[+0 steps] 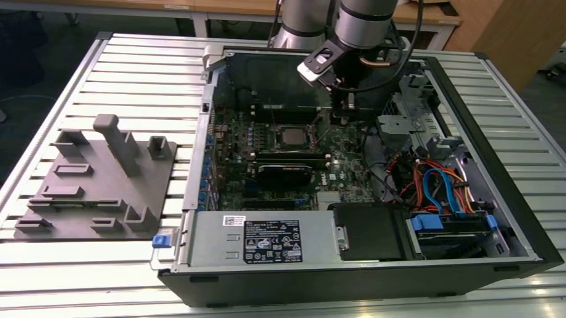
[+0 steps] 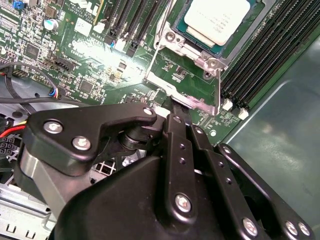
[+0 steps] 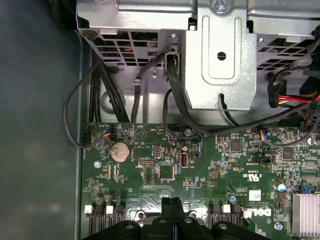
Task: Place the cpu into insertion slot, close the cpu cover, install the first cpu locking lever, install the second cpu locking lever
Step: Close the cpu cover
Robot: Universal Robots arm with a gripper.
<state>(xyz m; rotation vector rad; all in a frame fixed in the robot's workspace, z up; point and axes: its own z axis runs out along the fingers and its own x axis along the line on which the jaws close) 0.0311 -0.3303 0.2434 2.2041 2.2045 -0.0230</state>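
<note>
You see the cpu (image 2: 217,20) seated in the slot (image 2: 197,55), with the cover (image 2: 202,101) standing open beside it. The gripper (image 2: 175,114) has its jaws closed together, tips at the cover's edge beside the slot.

Arm (image 1: 364,23) comes down steeply, wrist (image 1: 323,63) cocked. End effector (image 1: 341,107) points downward, set low. In first wrist view, fingers (image 3: 167,212) pressed together, no gap between.
</note>
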